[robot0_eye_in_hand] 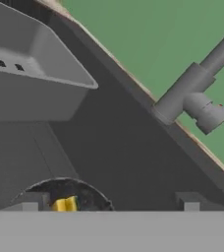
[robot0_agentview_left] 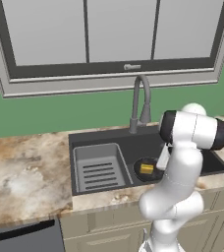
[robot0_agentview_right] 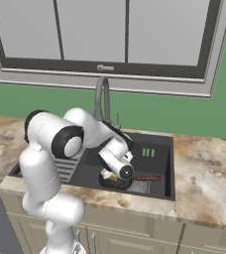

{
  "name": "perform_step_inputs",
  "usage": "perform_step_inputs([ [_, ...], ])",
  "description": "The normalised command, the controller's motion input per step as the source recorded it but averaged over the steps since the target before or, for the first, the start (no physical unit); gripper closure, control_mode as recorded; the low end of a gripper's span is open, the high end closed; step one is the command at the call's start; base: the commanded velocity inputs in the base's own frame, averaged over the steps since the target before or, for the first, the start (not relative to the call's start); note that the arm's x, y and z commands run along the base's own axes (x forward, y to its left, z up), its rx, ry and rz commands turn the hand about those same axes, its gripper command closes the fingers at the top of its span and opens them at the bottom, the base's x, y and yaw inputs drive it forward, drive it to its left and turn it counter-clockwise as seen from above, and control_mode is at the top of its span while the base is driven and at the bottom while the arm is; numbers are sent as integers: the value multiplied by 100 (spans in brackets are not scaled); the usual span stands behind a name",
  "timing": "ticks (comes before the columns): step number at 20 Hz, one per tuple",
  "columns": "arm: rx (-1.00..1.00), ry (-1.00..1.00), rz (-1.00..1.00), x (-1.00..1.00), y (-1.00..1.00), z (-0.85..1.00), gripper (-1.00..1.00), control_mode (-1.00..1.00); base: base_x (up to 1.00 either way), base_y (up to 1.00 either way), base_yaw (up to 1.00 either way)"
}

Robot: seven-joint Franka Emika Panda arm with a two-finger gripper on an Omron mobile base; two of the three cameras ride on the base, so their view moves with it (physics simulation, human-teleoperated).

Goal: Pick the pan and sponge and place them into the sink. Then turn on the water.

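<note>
The dark sink (robot0_agentview_left: 133, 142) holds the black pan (robot0_agentview_left: 139, 173) near its front wall. The yellow sponge (robot0_agentview_left: 147, 169) lies inside the pan. From the right, the pan (robot0_agentview_right: 110, 182) sits under my hand with its brown handle (robot0_agentview_right: 148, 177) pointing right. My gripper (robot0_eye_in_hand: 110, 203) hangs open well above the basin floor, with nothing between its fingertips (robot0_eye_in_hand: 30, 202). In the hand view the pan's rim (robot0_eye_in_hand: 60, 189) and the sponge (robot0_eye_in_hand: 66, 203) lie at the lower left, near the left fingertip. No water runs from the grey faucet (robot0_agentview_left: 138, 101).
A grey ribbed rack insert (robot0_agentview_left: 98, 167) fills the sink's left part. The faucet base (robot0_eye_in_hand: 182, 96) with its lever stands at the basin's back edge. A square drain grate (robot0_agentview_right: 140, 187) lies beside the pan. Marble counter (robot0_agentview_left: 25, 172) flanks the sink, under a window.
</note>
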Motion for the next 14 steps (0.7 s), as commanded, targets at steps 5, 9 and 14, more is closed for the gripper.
perform_step_inputs([
  [5, 15, -8, -6, -36, 0, 34, -100, -100, 0, 0, 0],
  [9, 15, -8, -5, -36, -2, 33, -100, -100, 0, 0, 0],
  [14, 16, -7, -6, -35, -1, 32, -100, -100, 0, 0, 0],
])
